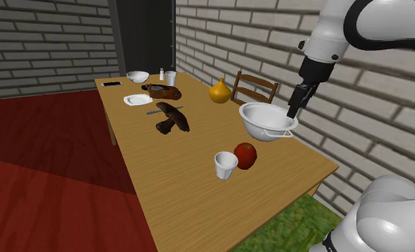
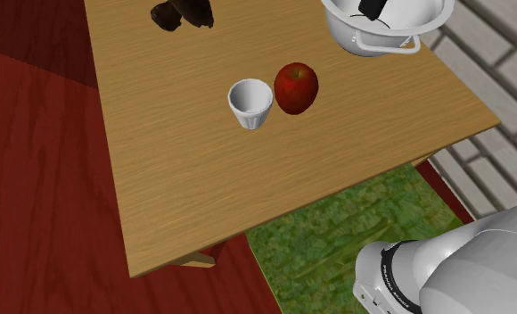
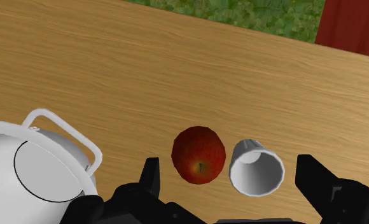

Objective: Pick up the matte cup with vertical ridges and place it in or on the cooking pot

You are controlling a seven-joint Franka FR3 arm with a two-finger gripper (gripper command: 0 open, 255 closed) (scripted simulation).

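**user1:** ok, what are we looking at, starting from the near end?

**user2:** We're seeing a green rug [image 2: 337,241] peeking out past the near edge of the wooden table [image 2: 176,196]. A bit further in, the white ridged cup [image 2: 250,103] is standing upright on the tabletop, mouth up, just beside a red apple [image 2: 296,87].

**user1:** and the pot?

**user2:** The white cooking pot [image 1: 263,132] is sitting further along, apart from the cup, on the side by the grey brick wall [image 1: 370,107]. We're seeing the gripper [image 1: 293,107] hanging over it. In the wrist view its fingers [image 3: 151,181] are standing wide apart and gripping nothing. The cup and apple are showing on the table beyond the gap.

**user1:** anything past that?

**user2:** Yeah, we're spotting some dark brown items [image 1: 172,118] and a yellow gourd [image 1: 220,91] by a wooden chair [image 1: 256,87]. At the far end we're seeing a plate [image 1: 137,99] and a bowl [image 1: 137,76].
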